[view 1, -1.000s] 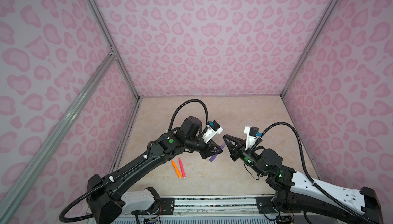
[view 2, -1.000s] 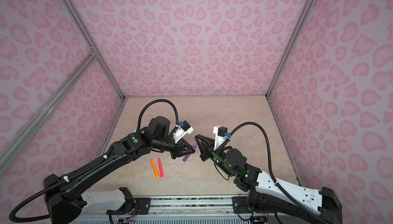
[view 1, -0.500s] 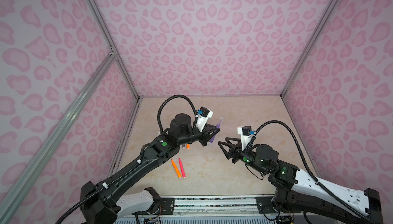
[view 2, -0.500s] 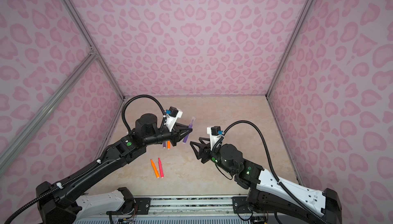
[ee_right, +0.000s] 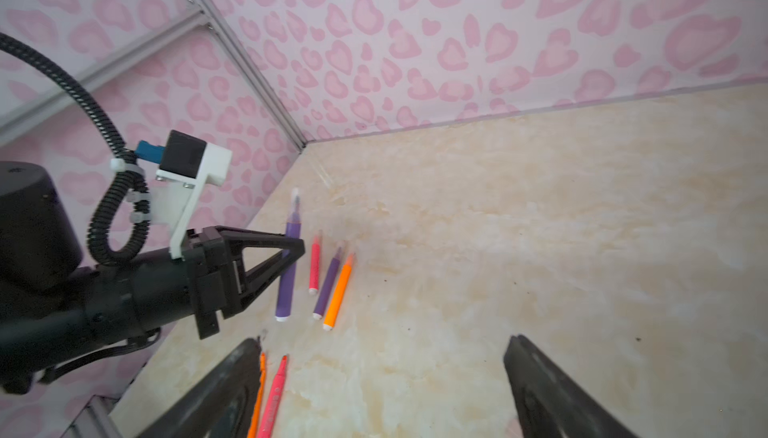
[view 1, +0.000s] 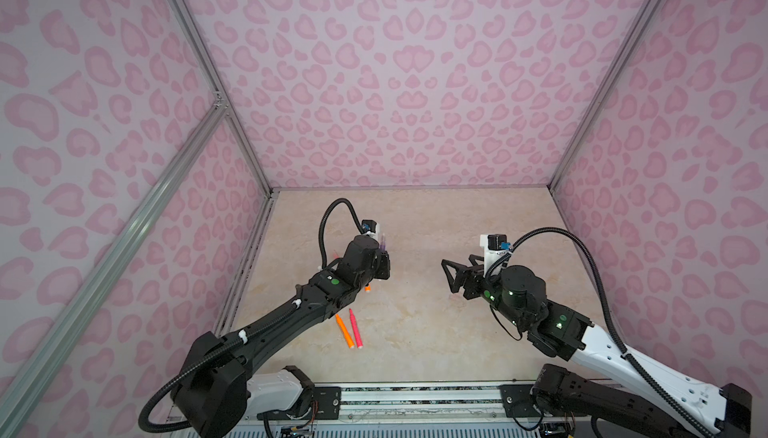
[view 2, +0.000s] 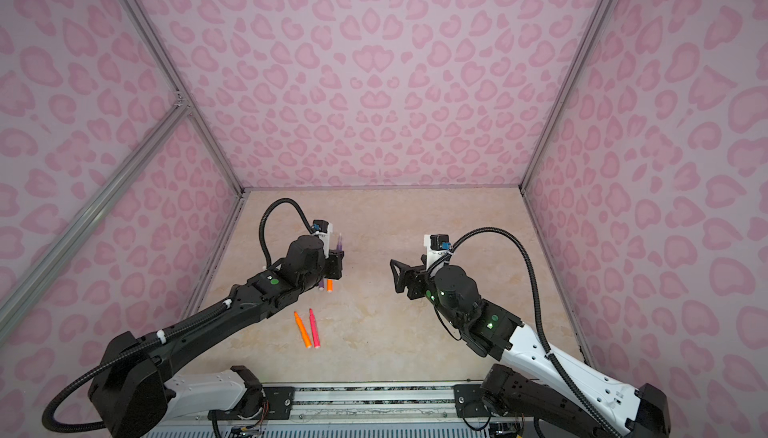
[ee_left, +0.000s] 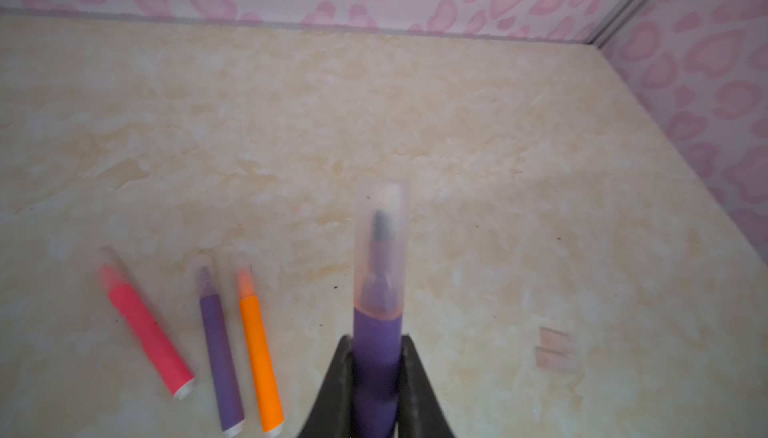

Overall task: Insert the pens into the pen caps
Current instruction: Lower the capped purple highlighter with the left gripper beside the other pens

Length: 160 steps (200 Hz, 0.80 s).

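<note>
My left gripper (ee_left: pixel 376 344) is shut on a purple pen (ee_left: pixel 376 357) whose tip sits inside a clear pen cap (ee_left: pixel 380 249); in both top views this pen (view 1: pixel 382 243) (view 2: pixel 339 243) points toward the back wall. Three capped pens lie beside it: pink (ee_left: pixel 145 332), purple (ee_left: pixel 220 353) and orange (ee_left: pixel 259 357). Two loose pen caps (ee_left: pixel 555 346) lie on the table apart from them. An uncapped orange pen (view 1: pixel 343 330) and pink pen (view 1: pixel 355 328) lie nearer the front. My right gripper (view 1: pixel 446 276) (ee_right: pixel 384 342) stands open and empty, well to the right.
The beige marbled table (view 1: pixel 415 228) is boxed in by pink patterned walls (view 1: pixel 395 82) at the back and both sides. A metal rail (view 1: pixel 415 396) runs along the front edge. The left arm's body (ee_right: pixel 104 290) fills one side of the right wrist view.
The two grippers have parted from the middle. The right gripper has opened and drawn back to the right. The left gripper has swung left and back, carrying the capped purple pen.
</note>
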### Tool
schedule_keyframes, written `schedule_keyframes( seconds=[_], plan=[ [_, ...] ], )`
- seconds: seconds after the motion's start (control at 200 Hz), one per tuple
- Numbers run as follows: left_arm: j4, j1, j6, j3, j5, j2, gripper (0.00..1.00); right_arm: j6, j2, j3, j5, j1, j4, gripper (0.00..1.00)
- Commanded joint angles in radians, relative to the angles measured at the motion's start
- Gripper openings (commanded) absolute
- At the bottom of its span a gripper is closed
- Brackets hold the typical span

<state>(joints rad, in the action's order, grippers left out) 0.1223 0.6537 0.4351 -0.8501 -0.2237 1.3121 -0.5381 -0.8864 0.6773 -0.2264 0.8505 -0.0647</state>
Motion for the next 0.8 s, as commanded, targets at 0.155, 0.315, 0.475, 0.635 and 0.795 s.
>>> schedule_keyframes(
  seconds=[0.155, 0.315, 0.475, 0.635, 0.795],
  plan=[
    [0.195, -0.030, 0.066, -0.166, -0.100, 0.281, 0.04, 0.001, -0.168, -0.031, -0.159, -0.042, 0.004, 0.91],
    [0.240, -0.043, 0.081, -0.233, -0.062, 0.413, 0.04, 0.015, -0.208, 0.012, -0.117, -0.043, -0.048, 0.91],
    [0.281, -0.073, 0.097, -0.269, -0.022, 0.500, 0.03, 0.000, -0.209, -0.013, -0.139, -0.042, -0.020, 0.92],
    [0.294, -0.097, 0.088, -0.284, 0.023, 0.541, 0.03, 0.000, -0.178, -0.024, -0.139, -0.042, -0.019, 0.93],
    [0.312, -0.110, 0.084, -0.307, 0.062, 0.576, 0.03, -0.008, -0.175, -0.029, -0.141, -0.044, -0.018, 0.94]
  ],
)
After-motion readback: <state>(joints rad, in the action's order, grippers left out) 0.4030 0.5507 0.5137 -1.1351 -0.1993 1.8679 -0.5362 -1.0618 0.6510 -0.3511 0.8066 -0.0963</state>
